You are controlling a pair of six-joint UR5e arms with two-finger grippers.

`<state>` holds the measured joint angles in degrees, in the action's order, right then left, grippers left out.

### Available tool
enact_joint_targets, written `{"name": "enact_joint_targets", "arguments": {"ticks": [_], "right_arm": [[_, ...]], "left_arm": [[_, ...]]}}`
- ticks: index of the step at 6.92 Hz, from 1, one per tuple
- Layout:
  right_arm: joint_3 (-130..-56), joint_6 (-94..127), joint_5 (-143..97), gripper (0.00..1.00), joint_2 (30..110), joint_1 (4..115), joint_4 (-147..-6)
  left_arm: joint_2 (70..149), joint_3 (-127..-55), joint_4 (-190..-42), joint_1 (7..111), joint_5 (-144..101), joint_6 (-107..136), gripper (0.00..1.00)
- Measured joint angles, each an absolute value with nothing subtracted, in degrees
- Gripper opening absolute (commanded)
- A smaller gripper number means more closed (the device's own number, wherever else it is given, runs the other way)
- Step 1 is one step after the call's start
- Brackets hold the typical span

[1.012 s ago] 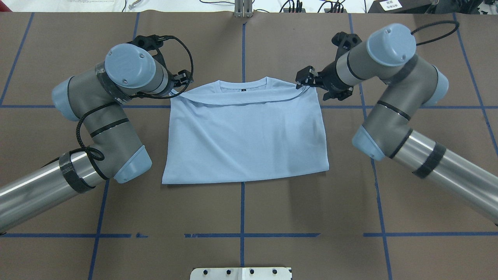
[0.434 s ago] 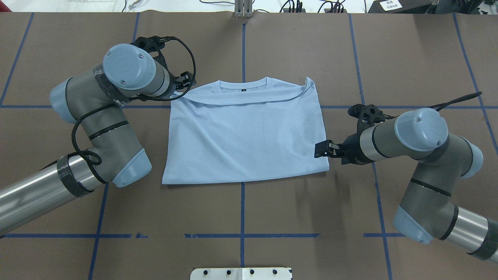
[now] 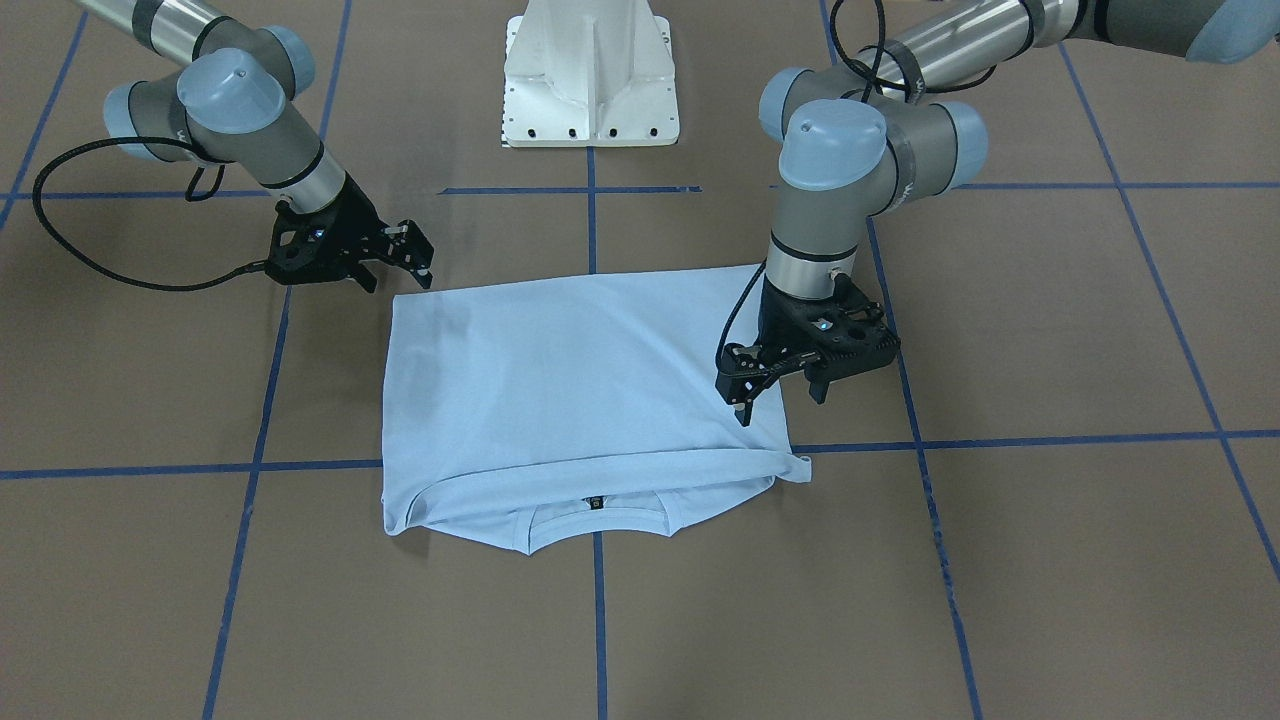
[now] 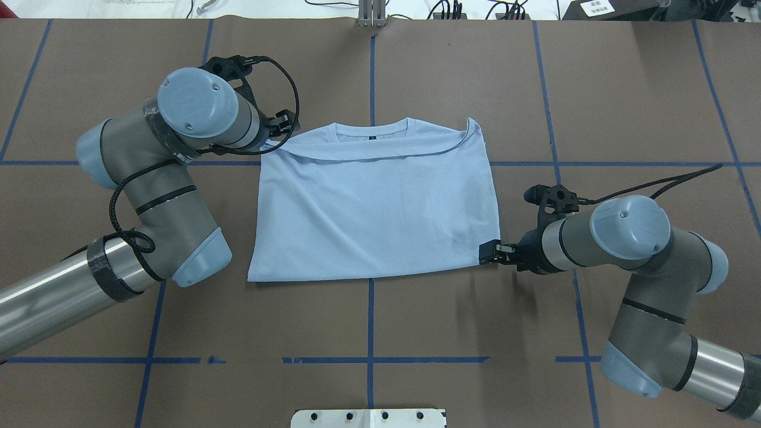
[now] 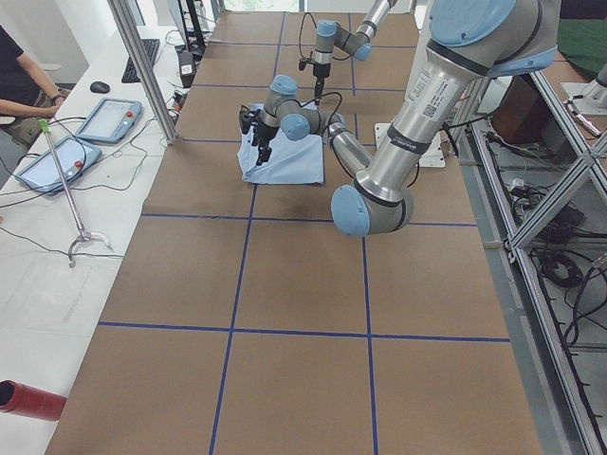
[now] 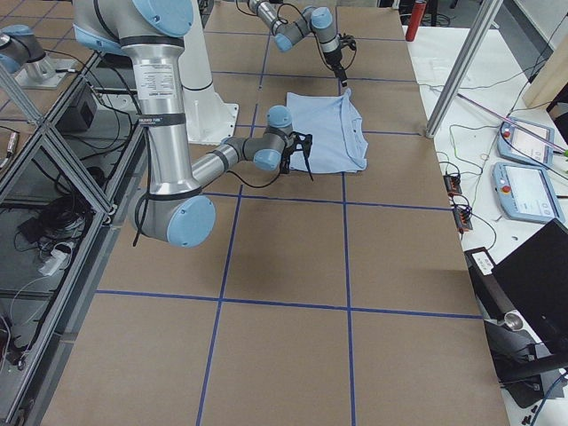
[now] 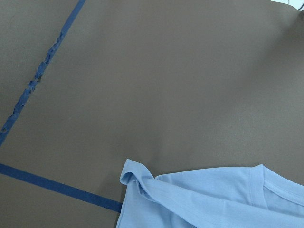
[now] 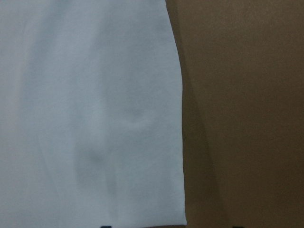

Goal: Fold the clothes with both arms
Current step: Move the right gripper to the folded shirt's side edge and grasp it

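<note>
Pale light-blue short-sleeved T-shirt lies folded flat at the middle of the brown paper-covered table with blue tape lines. Its collar and dark neck label are at the edge farthest from the robot.

Front-facing view: the left gripper, black and two-fingered, points down over the shirt's collar-end corner on the robot's left. Its fingers are spread and hold nothing. Neither tip touches the cloth. The right gripper, of the same type, sits low at the shirt corner nearest the robot on its right, fingers apart and empty.

Overhead view: the right gripper meets the shirt's near right corner. The left gripper is largely hidden under its own wrist.

Side views: the shirt lies between both arms. Finger spacing is not readable.

Left wrist view: a bunched sleeve corner lies on the table.

Right wrist view: the shirt's straight side edge runs down the frame. Two dark fingertips show well apart at the bottom border.
</note>
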<state>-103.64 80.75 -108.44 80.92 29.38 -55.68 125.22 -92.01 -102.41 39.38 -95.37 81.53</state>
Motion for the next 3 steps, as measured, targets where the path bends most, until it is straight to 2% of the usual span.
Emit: {"name": "enact_joint_targets", "arguments": {"ticks": [1, 2, 3], "right_arm": [[-103.2, 80.5, -106.7, 0.67, 80.3, 29.1, -55.7], [-102.8, 80.4, -105.5, 0.56, 79.6, 29.0, -55.7], [-102.3, 80.3, -105.1, 0.17, 79.1, 29.0, -55.8]], "left_arm": [[125.1, -92.0, -102.4, 39.4, -95.3, 81.8, 1.00], [125.0, -92.0, -102.5, 39.4, -95.3, 82.0, 1.00], [124.8, -92.0, -102.5, 39.4, -95.2, 82.1, 1.00]]}}
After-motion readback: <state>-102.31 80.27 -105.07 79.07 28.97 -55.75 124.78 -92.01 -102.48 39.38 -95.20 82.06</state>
